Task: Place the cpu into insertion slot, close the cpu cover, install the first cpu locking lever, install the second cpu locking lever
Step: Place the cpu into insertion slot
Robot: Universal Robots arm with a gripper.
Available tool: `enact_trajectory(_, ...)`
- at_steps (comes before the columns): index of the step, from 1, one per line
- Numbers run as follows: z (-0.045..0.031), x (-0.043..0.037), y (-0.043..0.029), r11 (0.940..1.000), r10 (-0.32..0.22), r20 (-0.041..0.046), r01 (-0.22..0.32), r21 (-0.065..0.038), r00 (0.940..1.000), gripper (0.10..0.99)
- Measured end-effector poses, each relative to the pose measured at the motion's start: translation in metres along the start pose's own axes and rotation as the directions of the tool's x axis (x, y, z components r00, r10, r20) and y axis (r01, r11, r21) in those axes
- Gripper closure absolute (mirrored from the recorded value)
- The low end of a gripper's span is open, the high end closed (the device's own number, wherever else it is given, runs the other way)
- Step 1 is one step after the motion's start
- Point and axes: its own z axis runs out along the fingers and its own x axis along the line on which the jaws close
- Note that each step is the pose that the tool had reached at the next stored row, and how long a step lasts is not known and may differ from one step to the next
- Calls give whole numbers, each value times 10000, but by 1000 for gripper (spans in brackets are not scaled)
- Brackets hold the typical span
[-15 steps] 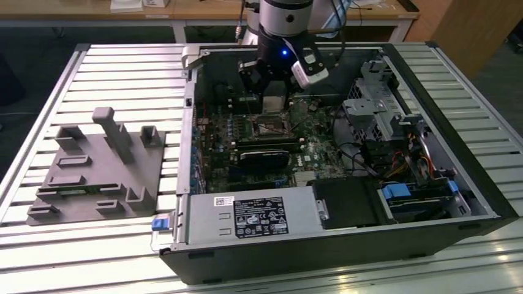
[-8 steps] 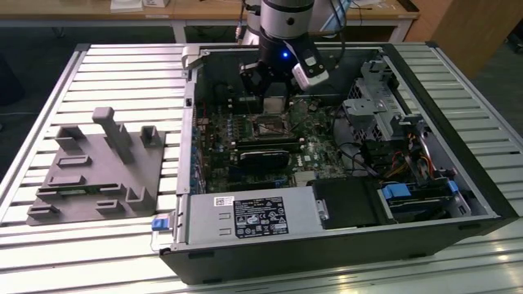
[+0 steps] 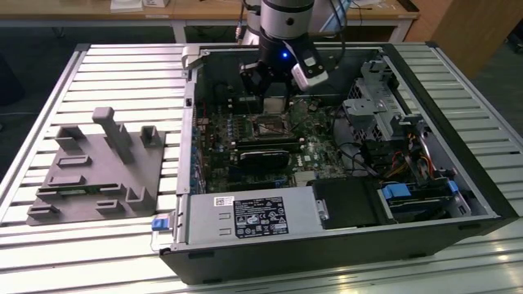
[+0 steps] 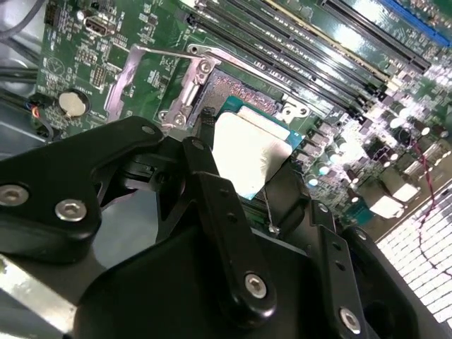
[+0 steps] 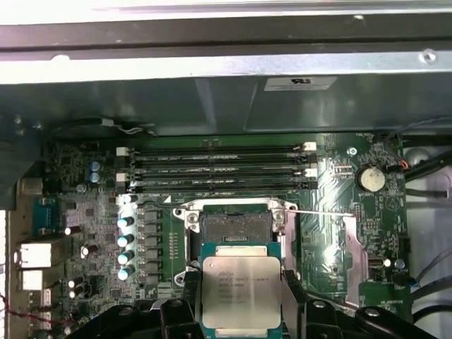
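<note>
Cpu (image 5: 241, 293) sits clenched flat between the jaws, with the insertion slot (image 5: 235, 227) just beyond their tips, its dark centre bare. Placing is the step in hand; it likely calls for squaring the cpu over the slot and a gentle descent.

The cpu (image 5: 241, 293), in gripper (image 4: 247, 159), near insertion slot (image 5: 235, 226)

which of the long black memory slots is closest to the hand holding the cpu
The memory slot right beside the insertion slot, nearest the hand; the others lie beyond it, toward the case wall.
</note>
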Motion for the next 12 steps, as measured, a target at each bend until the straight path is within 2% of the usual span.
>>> enact_trajectory(4, 3, 0, 0, 9981, 617, 39, -617, -4, 9981, 549)
enact_trajectory(7, 6, 0, 0, 9941, 1084, 70, -1084, -7, 9941, 549)
enact_trajectory(12, 10, 0, -1, 9795, 2015, 129, -2015, -20, 9794, 549)
